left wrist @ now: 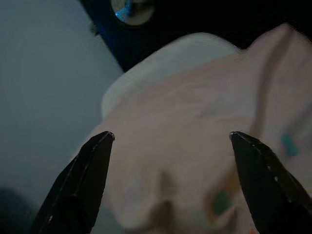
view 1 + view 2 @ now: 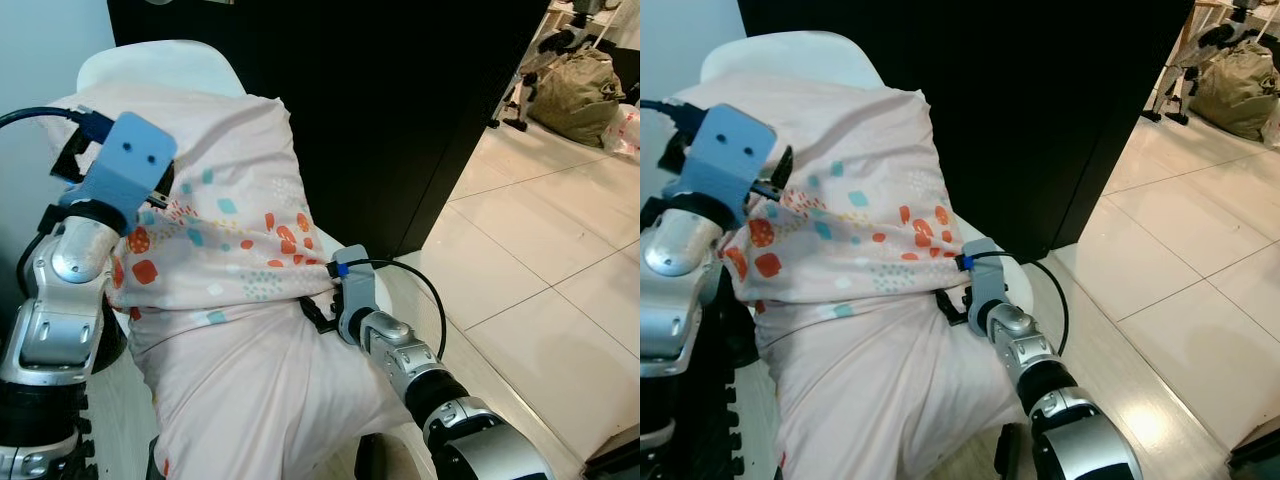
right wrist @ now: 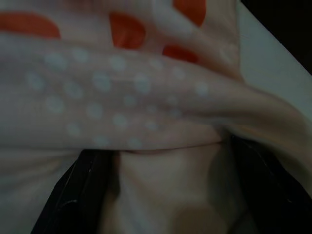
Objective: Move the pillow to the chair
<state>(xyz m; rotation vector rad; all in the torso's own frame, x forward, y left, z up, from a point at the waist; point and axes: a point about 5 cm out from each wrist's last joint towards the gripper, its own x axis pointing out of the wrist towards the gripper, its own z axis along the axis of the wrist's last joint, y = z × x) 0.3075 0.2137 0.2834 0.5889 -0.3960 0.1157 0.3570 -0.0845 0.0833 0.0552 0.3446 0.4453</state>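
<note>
From the head view I see one soft pink pillow (image 2: 230, 300), dotted orange and teal, lying on the white moulded chair (image 2: 160, 65). My left gripper (image 1: 170, 139) gapes wide just short of its upper edge. My right gripper (image 3: 165, 165) pushes into its folds, fingers spread.

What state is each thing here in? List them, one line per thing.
pillow: lying on the white chair, leaning against its back, bunched in the middle.
chair: upright, seat covered by the pillow.
left gripper: open, fingers spread wide at the pillow's upper corner.
right gripper: pressed into the pillow's side, fabric folded between its fingers.
bag: slumped on the tiled floor, far right.
</note>
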